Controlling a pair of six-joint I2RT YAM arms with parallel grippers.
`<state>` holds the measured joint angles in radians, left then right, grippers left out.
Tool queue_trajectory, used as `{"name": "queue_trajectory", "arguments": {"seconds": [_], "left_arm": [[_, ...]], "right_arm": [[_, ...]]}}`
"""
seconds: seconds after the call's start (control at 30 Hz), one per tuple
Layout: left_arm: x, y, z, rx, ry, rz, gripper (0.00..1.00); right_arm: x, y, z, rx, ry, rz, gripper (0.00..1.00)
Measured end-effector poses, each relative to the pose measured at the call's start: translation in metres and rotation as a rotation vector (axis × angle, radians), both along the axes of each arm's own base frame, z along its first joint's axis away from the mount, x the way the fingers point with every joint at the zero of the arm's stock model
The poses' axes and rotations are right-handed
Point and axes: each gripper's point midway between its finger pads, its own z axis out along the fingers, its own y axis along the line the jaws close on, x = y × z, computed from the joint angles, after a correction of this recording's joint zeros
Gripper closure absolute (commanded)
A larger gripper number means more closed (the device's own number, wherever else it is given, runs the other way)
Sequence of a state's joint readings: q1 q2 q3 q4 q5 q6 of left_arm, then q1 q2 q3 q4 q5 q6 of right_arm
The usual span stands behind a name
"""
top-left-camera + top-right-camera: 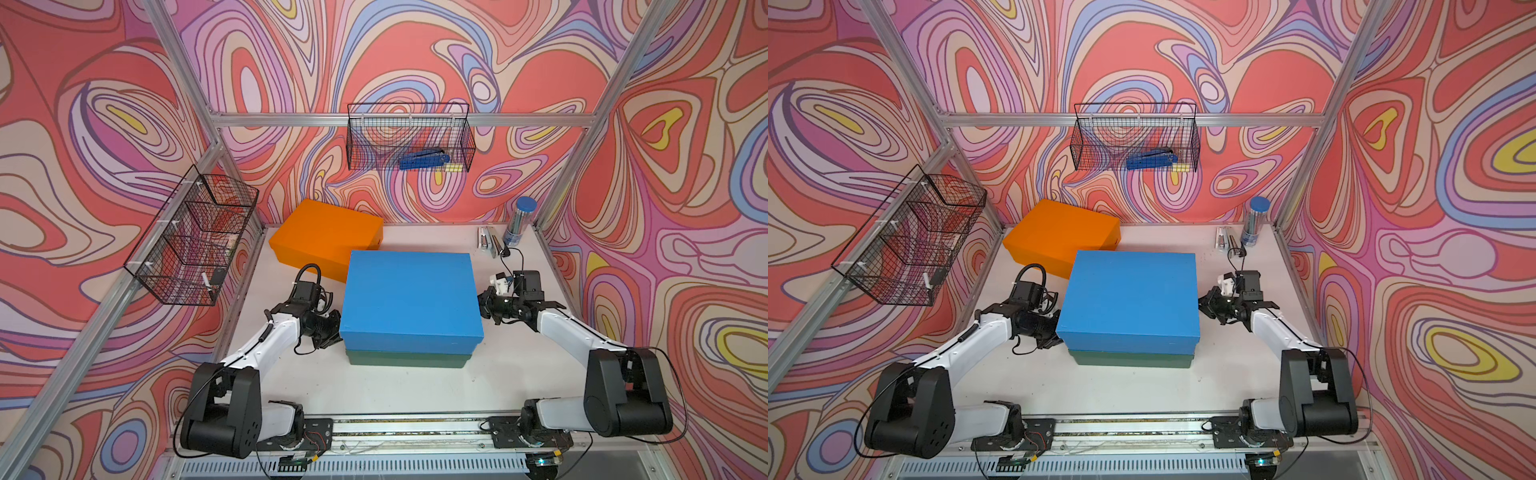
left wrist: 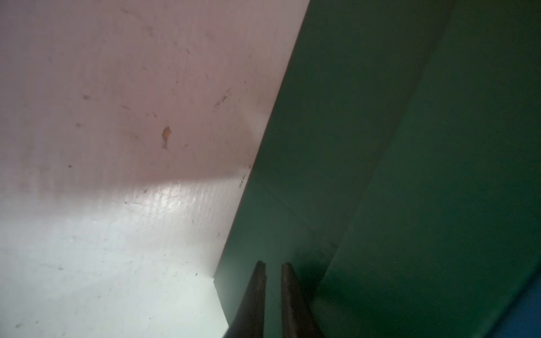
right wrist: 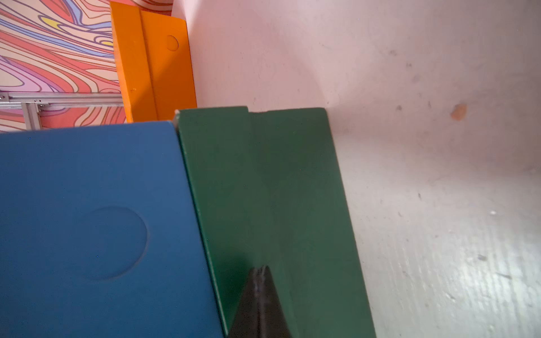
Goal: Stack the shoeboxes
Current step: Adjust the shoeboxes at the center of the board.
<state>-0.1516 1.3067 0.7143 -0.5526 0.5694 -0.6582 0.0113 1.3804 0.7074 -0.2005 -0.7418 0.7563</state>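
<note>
Centrally in both top views, the blue shoebox (image 1: 409, 297) is seen stacked on the green shoebox (image 1: 405, 359) on the desk (image 1: 374, 390). The orange shoebox (image 1: 320, 237) is set behind them, toward the upper left. The left tool (image 2: 272, 264) and right tool (image 3: 262, 270) are seen closed narrow, close against opposite sides of the green shoebox.

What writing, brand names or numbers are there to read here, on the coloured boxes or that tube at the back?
No text can be read anywhere in these views.
blue shoebox, orange shoebox, green shoebox: plain, no print or label.
blue-capped tube: any print on it is too small to read.
</note>
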Motion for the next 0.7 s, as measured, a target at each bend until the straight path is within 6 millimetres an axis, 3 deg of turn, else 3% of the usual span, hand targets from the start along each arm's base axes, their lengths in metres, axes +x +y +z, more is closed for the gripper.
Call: {"name": "queue_trajectory", "arguments": {"seconds": [0.33, 0.5, 0.7], "left_arm": [[-0.003, -0.003, 0.004, 0.022, -0.025, 0.001, 0.83], [-0.006, 0.008, 0.009, 0.081, -0.046, 0.023, 0.79], [-0.001, 0.037, 0.033, 0.239, -0.115, 0.088, 0.63]], "right_arm": [[-0.001, -0.001, -0.004, 0.006, -0.004, -0.003, 1.00], [-0.008, -0.003, -0.010, -0.027, 0.023, 0.013, 1.00], [0.004, -0.016, 0.003, -0.153, 0.014, 0.042, 0.63]]}}
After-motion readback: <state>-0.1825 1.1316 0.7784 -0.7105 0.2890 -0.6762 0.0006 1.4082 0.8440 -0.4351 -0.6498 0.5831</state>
